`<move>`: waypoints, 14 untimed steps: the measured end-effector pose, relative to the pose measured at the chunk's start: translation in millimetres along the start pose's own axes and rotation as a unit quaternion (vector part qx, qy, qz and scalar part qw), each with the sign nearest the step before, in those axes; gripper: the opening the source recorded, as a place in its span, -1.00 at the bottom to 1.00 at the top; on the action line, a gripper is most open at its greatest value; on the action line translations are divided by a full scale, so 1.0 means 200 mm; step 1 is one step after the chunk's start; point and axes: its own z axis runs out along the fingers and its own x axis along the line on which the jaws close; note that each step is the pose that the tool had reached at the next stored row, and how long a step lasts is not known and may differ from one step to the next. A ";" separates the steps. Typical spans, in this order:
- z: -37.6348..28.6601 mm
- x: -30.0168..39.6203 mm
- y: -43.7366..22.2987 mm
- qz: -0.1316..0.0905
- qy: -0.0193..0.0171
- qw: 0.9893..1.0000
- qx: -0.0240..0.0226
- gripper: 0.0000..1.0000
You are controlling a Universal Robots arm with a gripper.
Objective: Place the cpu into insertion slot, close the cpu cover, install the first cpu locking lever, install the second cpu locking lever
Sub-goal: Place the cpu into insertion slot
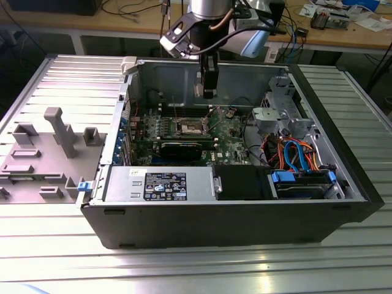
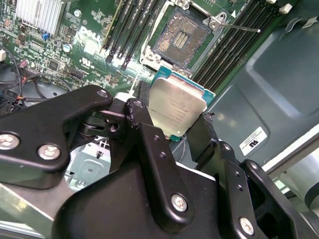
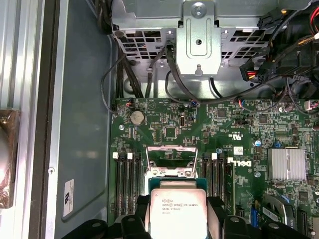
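Gripper (image 1: 209, 93) in the exterior view above the motherboard (image 1: 233, 131) inside the computer case (image 1: 245, 220), second wrist view, jaws pinching the cpu (image 2: 177, 109) clear of the bare insertion slot (image 2: 182, 37), first wrist view, cpu cover (image 3: 172, 155) raised just beyond the cpu

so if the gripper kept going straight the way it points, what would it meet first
Likely the insertion slot or motherboard beside it, the held cpu touching first; depth unclear.
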 end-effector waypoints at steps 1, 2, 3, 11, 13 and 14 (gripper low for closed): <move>0.003 0.000 0.000 0.000 0.000 1.000 0.000 0.08; 0.009 0.000 -0.001 0.000 0.000 1.000 0.000 0.08; 0.016 0.000 -0.003 0.000 0.000 1.000 0.000 0.08; 0.040 -0.001 -0.018 0.000 0.000 1.000 0.000 0.08; 0.041 -0.001 -0.018 0.000 0.000 1.000 0.000 0.08; 0.041 -0.001 -0.018 0.000 0.000 1.000 0.000 0.08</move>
